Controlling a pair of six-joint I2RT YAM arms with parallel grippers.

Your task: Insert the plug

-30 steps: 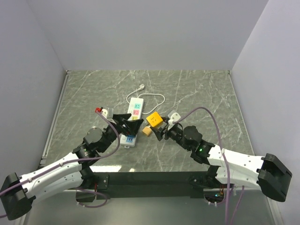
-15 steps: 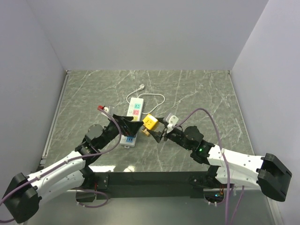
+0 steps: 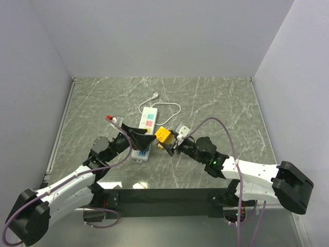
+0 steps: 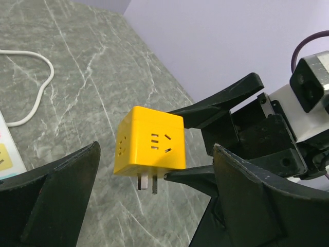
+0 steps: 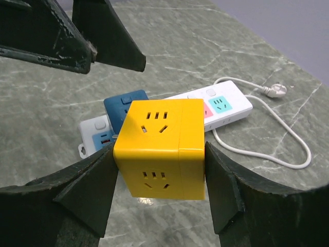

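Two claws crowd one strip [image 3: 148,120] on the marbled desk [image 3: 216,103]: the right claw [image 5: 159,154] is clamped on opposite side faces of the yellow plug [image 3: 163,135], holding it in the air just right of the strip's middle, while the left claw [image 3: 140,138] stands wide and empty over the strip's near half. The prongs [image 4: 149,182] point downward, clear of any socket, so insertion looks not yet begun. Several things could spoil it from here. The strip lies loose, with nothing pinning it, and a push from the prongs could slide or tip it rather than seat them. The grip bears on two smooth faces only, so a prong catching a socket edge could twist the plug between the pads or pop it free. A blue block [image 5: 123,105] already sits on the strip's near end, narrowing the choice of sockets and leaving little room beside it. The left claw's spread fingers [image 4: 247,195] also sit very near the plug and the right claw, and either arm moving in over the strip could knock the other.
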